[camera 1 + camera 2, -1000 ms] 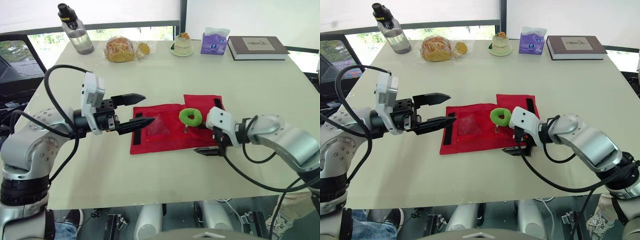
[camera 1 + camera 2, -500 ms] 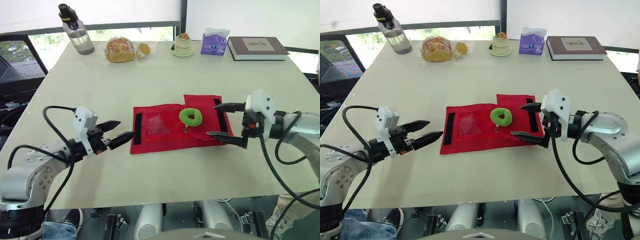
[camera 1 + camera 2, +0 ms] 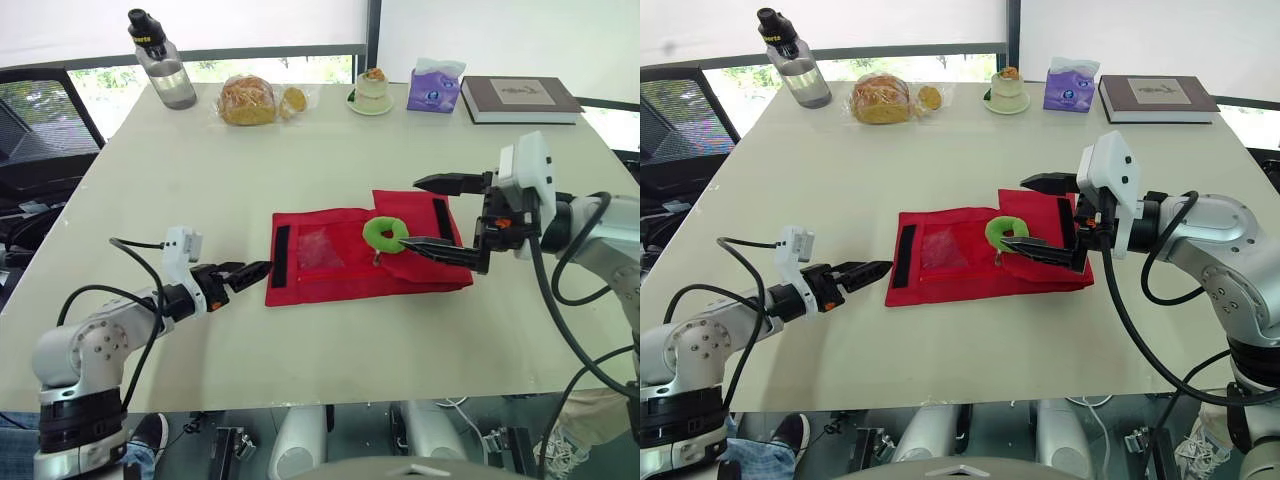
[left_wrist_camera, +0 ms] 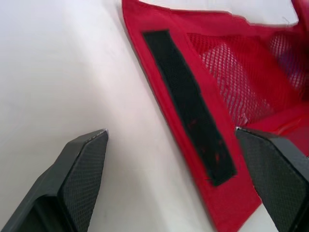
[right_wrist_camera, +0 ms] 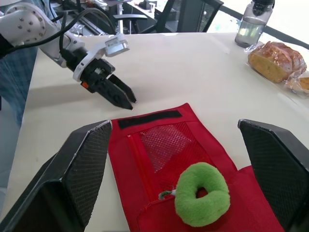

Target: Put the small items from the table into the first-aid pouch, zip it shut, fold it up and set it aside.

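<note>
Along the far edge of the desk [image 3: 300, 150] stand five things, all well apart from the work: one bottle [image 3: 160, 72], one bagged bread [image 3: 248, 100], one small cake [image 3: 374, 90] on a saucer, one purple tissue pack [image 3: 435, 88] and one book [image 3: 518, 97].

The red pouch [image 3: 350, 280] lies open and flat at the middle of the desk. Two black strips [image 3: 281, 250] cross it, one at each end, and a mesh pocket [image 3: 320, 250] sits in its left half. One green ring [image 3: 370, 236] rests on the pouch, right of the pocket.

The left hand [image 3: 255, 273] is low over the desk just beside the pouch's left edge, fingers wide apart and holding nothing. The right hand [image 3: 407, 214] is above the pouch's right half, spread wide and empty. Its lower finger reaches over the red cloth to just beside the ring and covers part of the right strip.

The left wrist view gives the left strip and the weave of the mesh close up, with the pouch's corner between the two fingers [image 4: 72, 179]. The right wrist view looks across the ring to the left hand beyond the pouch, with chairs [image 5: 193, 14] past the desk.
</note>
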